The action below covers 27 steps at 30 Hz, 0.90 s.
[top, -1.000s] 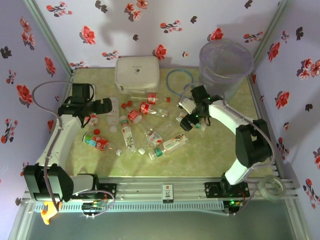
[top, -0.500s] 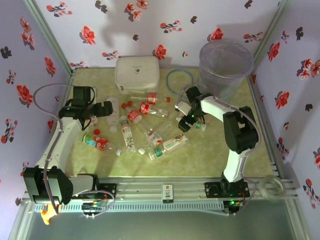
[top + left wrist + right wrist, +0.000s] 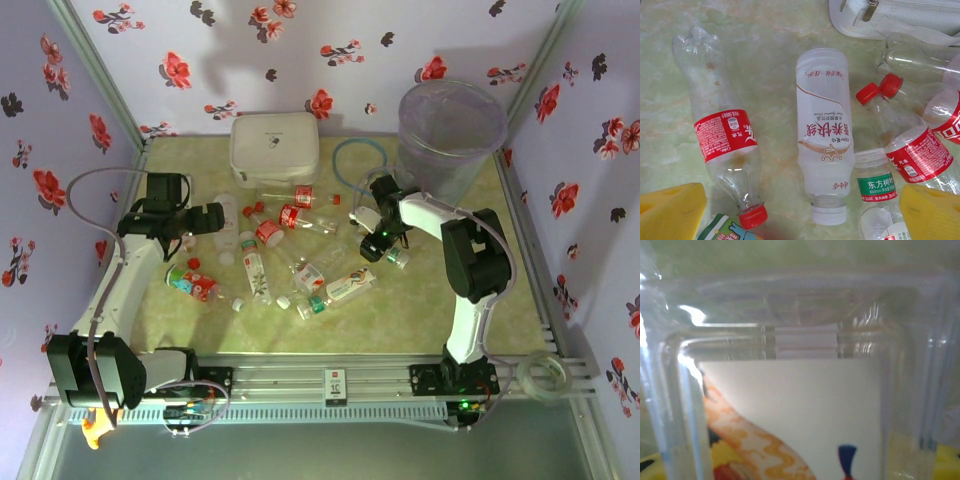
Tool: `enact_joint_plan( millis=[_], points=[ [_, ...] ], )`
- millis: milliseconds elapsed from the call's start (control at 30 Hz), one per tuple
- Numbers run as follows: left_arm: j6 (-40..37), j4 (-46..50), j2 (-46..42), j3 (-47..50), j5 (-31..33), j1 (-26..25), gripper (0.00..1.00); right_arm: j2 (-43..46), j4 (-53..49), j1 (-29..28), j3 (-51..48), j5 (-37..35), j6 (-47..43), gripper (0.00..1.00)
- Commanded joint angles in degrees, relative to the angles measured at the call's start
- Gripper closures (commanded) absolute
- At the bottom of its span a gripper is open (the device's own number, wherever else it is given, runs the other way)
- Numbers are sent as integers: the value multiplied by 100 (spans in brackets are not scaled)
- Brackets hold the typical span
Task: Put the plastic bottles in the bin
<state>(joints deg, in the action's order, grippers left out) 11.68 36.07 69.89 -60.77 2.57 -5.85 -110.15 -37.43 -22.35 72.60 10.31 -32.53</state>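
Flowered wallpaper closes in three sides of a pale green marbled tabletop (image 3: 440, 300). From above, the bin (image 3: 452, 130) stands upright at about 1 o'clock on the table, and a white case (image 3: 275, 148) lies at 12 o'clock. The plastic bottles (image 3: 300, 250) lie on their sides, scattered across the middle of the table.

The left claw (image 3: 213, 215) hangs at 9 o'clock of the heap, spread wide and holding nothing. Its wrist camera shows its yellow pads (image 3: 670, 212) far apart at the bottom corners. Between them on the table lie a white-labelled bottle (image 3: 822, 135) and, at its 9 o'clock, a red-labelled bottle (image 3: 725, 135).

The right claw (image 3: 372, 243) is down at 3 o'clock of the heap, low over the table. In its wrist camera a clear bottle with a white and orange label (image 3: 800, 405) sits right up against the lens, with slivers of yellow pad at the two bottom corners. I cannot tell whether the jaws are already pressing on it.
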Motion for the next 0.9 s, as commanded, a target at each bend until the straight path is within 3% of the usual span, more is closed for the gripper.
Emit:
enact_joint_plan(
  millis=[0,333,600,867],
  points=[
    [-105,5,-72,39,114,-34,0,208,-132,9,97,-77,48,38],
    [-123,-1,-103,57,190,-31,0,814,-348,-31,111,-319,316,46],
    [-26,-28,0,68,211,-31,0,1903,-508,-164,389,-79,661,53],
    [-72,-21,73,83,218,-31,0,3117,242,-188,701,-282,1661,58]
  ],
)
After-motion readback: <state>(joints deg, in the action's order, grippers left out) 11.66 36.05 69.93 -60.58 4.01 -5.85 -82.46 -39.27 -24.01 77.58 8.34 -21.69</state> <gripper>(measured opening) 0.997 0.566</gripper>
